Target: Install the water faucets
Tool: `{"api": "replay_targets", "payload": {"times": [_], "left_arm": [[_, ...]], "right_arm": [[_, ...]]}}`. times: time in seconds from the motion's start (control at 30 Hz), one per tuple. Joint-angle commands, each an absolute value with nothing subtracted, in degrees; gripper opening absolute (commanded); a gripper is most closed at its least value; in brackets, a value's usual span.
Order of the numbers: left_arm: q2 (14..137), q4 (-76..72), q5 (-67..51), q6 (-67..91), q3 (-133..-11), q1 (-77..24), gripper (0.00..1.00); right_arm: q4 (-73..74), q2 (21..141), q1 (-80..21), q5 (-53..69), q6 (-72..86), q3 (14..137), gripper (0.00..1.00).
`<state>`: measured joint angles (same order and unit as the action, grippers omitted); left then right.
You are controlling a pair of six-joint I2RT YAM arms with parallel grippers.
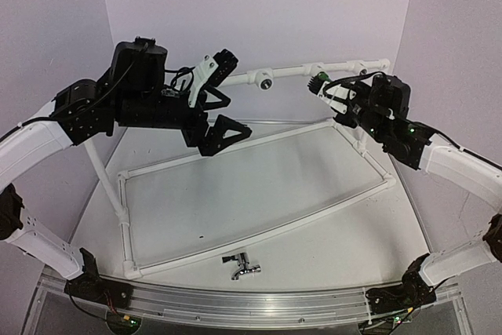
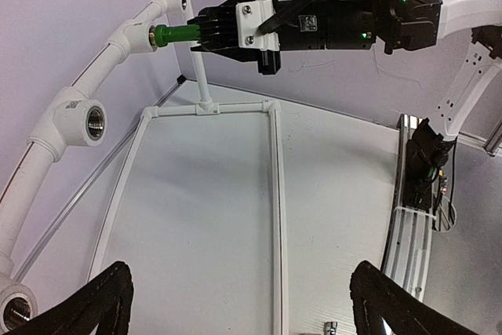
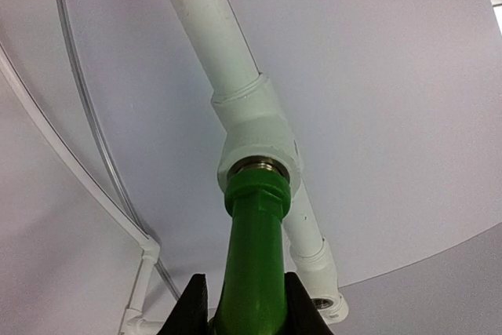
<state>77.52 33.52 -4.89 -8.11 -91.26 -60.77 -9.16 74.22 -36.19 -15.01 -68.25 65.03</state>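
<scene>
My right gripper (image 1: 328,90) is shut on the green plastic faucet (image 3: 252,256), whose threaded end sits in a white pipe socket (image 3: 259,143) on the raised back pipe. In the left wrist view the green faucet (image 2: 176,34) meets its socket (image 2: 133,37) at the upper left. The chrome faucet (image 1: 241,265) lies on the table near the front edge, outside the pipe frame. My left gripper (image 1: 216,119) is open and empty, held above the table left of centre; its fingertips (image 2: 102,304) frame the bottom of its view.
A white pipe frame (image 1: 259,234) lies on the table. The raised back pipe (image 1: 345,67) carries several sockets, more than one of them open (image 1: 266,81). A metal rail (image 1: 235,302) runs along the front edge.
</scene>
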Motion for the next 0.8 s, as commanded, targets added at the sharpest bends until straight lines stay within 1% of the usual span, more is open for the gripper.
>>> {"api": "replay_targets", "payload": {"times": [0.0, 0.77], "left_arm": [[75.35, 31.03, -5.15, -7.21, -90.87, -60.64, 0.96], [74.96, 30.59, -5.35, -6.52, -90.62, -60.64, 0.96]], "right_arm": [[-7.37, 75.17, -36.58, -13.64, -57.85, 68.51, 0.00], [-0.50, 76.11, -35.56, -8.30, -36.28, 72.06, 0.00]]}}
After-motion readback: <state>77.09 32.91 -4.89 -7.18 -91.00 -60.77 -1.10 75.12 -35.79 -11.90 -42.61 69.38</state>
